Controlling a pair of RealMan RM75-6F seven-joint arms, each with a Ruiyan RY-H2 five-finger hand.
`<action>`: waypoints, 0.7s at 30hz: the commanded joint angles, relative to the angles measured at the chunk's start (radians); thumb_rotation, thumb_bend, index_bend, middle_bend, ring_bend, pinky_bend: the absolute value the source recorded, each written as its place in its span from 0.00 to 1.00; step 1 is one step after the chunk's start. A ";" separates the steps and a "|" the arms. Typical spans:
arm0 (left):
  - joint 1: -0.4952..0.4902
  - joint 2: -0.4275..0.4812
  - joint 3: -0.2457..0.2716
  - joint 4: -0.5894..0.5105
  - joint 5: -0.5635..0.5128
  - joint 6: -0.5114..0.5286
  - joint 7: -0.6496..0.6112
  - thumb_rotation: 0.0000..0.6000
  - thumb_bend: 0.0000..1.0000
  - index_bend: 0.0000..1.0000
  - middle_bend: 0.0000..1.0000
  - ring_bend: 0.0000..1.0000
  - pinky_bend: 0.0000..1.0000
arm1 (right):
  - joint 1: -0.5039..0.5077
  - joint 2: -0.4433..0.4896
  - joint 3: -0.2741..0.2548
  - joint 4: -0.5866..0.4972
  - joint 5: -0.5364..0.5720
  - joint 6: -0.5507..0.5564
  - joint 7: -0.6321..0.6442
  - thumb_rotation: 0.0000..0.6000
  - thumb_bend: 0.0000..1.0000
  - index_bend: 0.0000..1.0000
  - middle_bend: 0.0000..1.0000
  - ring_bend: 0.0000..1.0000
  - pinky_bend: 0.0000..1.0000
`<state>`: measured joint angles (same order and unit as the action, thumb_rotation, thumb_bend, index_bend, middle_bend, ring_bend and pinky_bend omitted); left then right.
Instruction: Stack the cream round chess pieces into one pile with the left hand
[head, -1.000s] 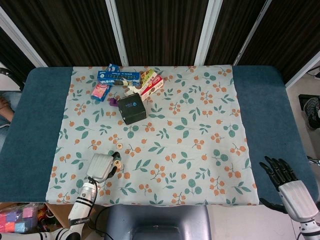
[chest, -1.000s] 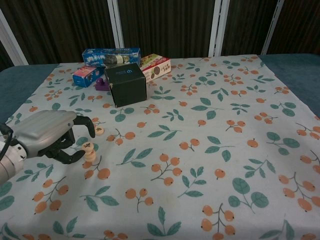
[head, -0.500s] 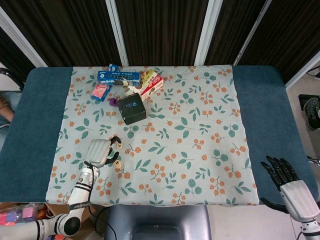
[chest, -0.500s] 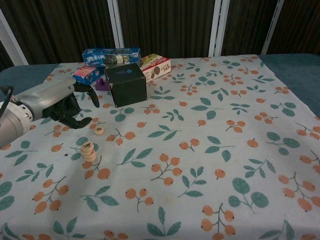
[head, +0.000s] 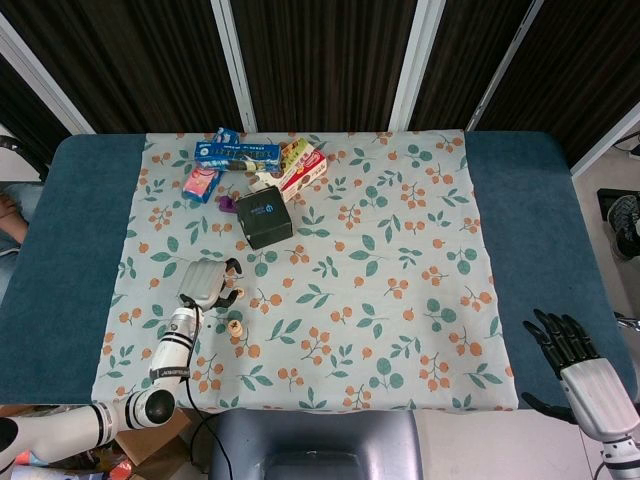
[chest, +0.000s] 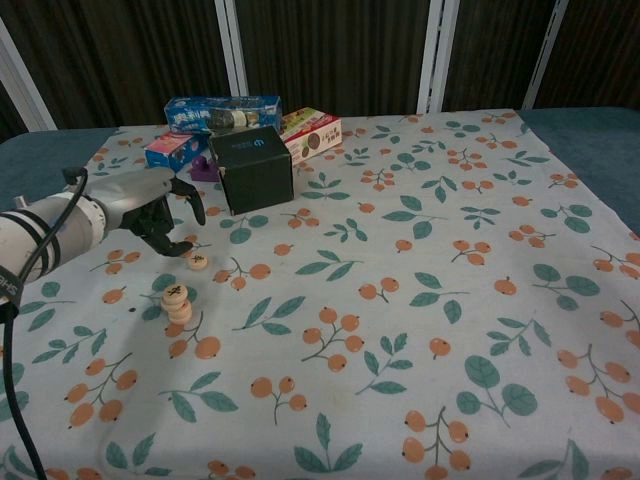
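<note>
A short stack of cream round chess pieces (chest: 177, 301) (head: 235, 327) stands on the floral cloth at the front left. One more cream piece (chest: 198, 261) (head: 240, 293) lies flat a little behind it. My left hand (chest: 150, 210) (head: 205, 282) hovers just behind and left of that single piece. Its fingers (chest: 192, 205) are curved downward with a gap to the thumb, and it holds nothing. My right hand (head: 575, 365) sits off the table's front right corner, fingers spread and empty. It shows only in the head view.
A black box (chest: 255, 170) (head: 264, 217) stands just behind the left hand. Behind it lie a blue packet (chest: 222, 113), a small blue-pink box (chest: 172, 152), a red-green carton (chest: 310, 133) and a purple item (chest: 205, 168). The floral cloth (chest: 420, 330) spreads to the right.
The left hand let go of the stack, lifted and moved back toward the black box, then came down beside the single piece. The stack stays standing. The right hand has not moved.
</note>
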<state>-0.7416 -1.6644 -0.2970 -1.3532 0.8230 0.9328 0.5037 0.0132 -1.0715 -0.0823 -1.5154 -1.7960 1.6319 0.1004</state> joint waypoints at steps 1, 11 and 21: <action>-0.004 -0.004 0.015 0.011 0.007 0.003 -0.002 1.00 0.35 0.40 1.00 1.00 1.00 | 0.000 0.000 0.000 0.000 0.000 0.001 0.000 1.00 0.14 0.00 0.00 0.00 0.00; -0.009 -0.030 0.042 0.058 0.026 0.012 -0.019 1.00 0.35 0.43 1.00 1.00 1.00 | -0.001 -0.003 -0.001 -0.001 -0.002 0.000 -0.003 1.00 0.14 0.00 0.00 0.00 0.00; -0.014 -0.078 0.071 0.127 0.045 0.011 -0.035 1.00 0.35 0.43 1.00 1.00 1.00 | 0.000 -0.002 0.000 -0.002 0.000 0.000 0.002 1.00 0.14 0.00 0.00 0.00 0.00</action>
<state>-0.7552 -1.7401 -0.2273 -1.2280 0.8674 0.9437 0.4698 0.0130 -1.0734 -0.0822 -1.5170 -1.7958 1.6317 0.1022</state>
